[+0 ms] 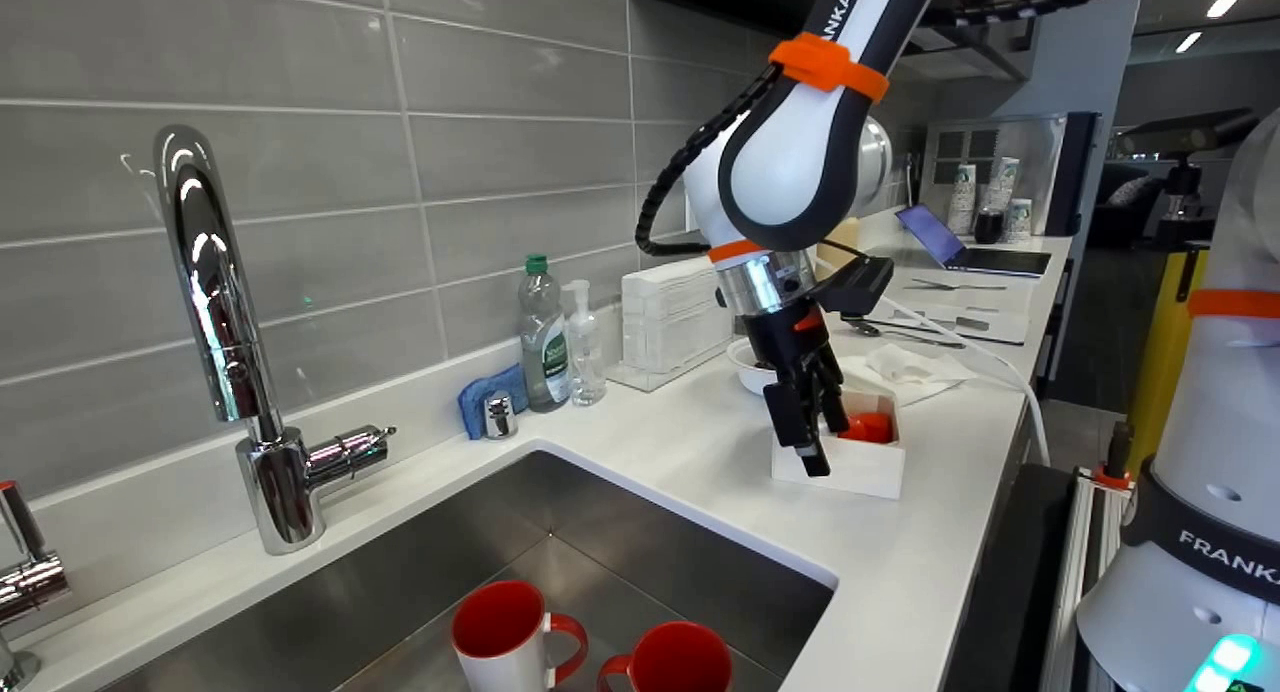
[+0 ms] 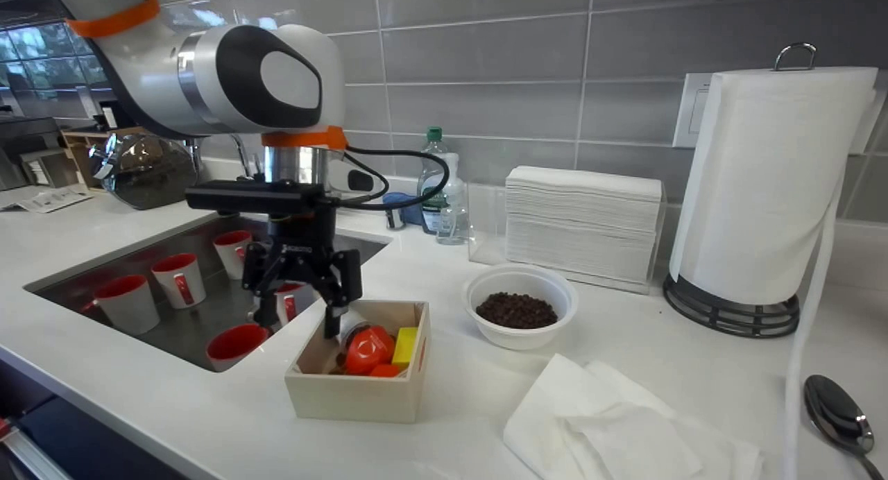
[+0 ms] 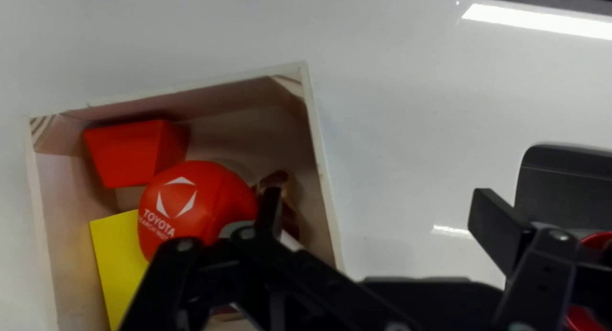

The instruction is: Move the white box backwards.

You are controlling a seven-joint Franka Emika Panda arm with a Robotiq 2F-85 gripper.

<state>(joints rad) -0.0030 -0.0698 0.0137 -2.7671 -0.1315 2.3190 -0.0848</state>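
Note:
The white box is low, rectangular and open-topped and sits on the counter beside the sink; in an exterior view its front wall looks pale wood. It holds a red ball, a red block, a yellow block and other small items. In the wrist view its rim is at the left. My gripper is open and points down, with the sink-side wall between its spread fingers. One finger is over or inside the box, the other outside it; contact is not clear. The gripper also shows in both exterior views.
A steel sink with several red-and-white mugs lies beside the box. A white bowl of dark beans, a napkin stack, crumpled napkins and a paper towel roll stand on the counter. A chrome faucet rises behind the sink.

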